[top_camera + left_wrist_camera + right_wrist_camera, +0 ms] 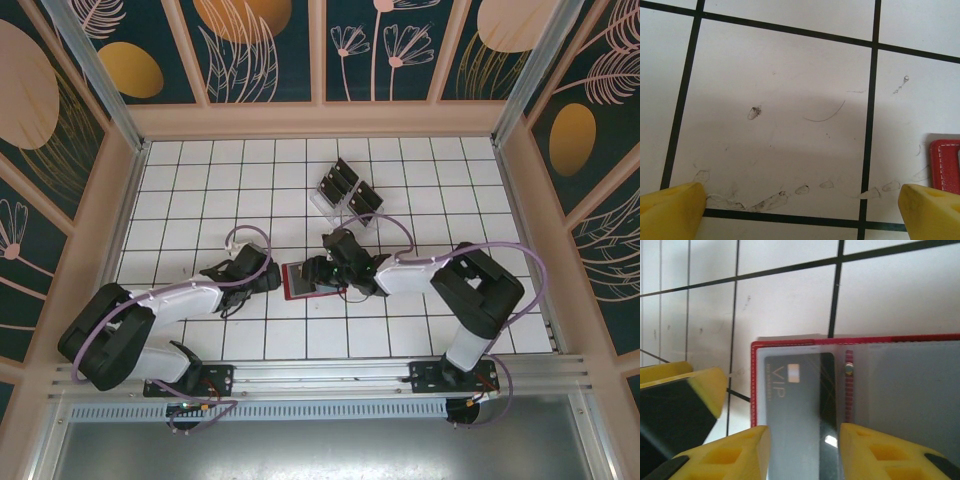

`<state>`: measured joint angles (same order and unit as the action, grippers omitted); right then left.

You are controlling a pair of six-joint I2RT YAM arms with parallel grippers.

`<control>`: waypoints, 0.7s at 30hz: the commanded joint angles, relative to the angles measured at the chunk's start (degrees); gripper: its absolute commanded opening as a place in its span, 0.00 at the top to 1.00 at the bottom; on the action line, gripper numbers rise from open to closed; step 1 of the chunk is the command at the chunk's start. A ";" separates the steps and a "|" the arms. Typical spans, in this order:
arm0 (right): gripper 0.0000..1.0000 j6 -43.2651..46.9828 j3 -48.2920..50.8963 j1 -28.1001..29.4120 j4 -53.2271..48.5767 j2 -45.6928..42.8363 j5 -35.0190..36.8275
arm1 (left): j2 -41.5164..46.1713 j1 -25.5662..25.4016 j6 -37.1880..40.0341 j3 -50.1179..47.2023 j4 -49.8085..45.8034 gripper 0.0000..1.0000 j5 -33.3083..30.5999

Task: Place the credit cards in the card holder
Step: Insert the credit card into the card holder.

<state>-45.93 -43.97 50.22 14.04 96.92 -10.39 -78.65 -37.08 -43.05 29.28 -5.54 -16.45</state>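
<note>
The red card holder lies open on the tiles between both arms, its greyish pockets facing up. A black credit card marked VIP sits partly under the left translucent pocket. My right gripper is above the holder, with its yellow fingers part open over the card's two long edges. More black credit cards stand in a clear rack behind. My left gripper hovers low over bare tile, open wide and holding nothing. It is just left of the holder's red edge.
The clear tiered rack stands about one tile beyond the right gripper. One left finger shows close to the holder's left rim. Wooden walls ring the tiled floor, and free tiles lie to the left and right.
</note>
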 commanded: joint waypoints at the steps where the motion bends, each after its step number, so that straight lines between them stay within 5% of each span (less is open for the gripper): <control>1: 0.58 0.37 0.77 0.42 -0.46 -3.46 1.03 | -0.88 -0.53 1.38 1.57 0.55 0.02 0.40; 21: 0.67 0.27 2.07 1.39 0.02 -0.01 0.83 | -5.32 -4.56 1.34 3.17 -0.55 0.01 -3.99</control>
<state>-45.71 -42.26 50.92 13.32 95.55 -9.98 -82.76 -41.30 -42.02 31.75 -5.56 -19.09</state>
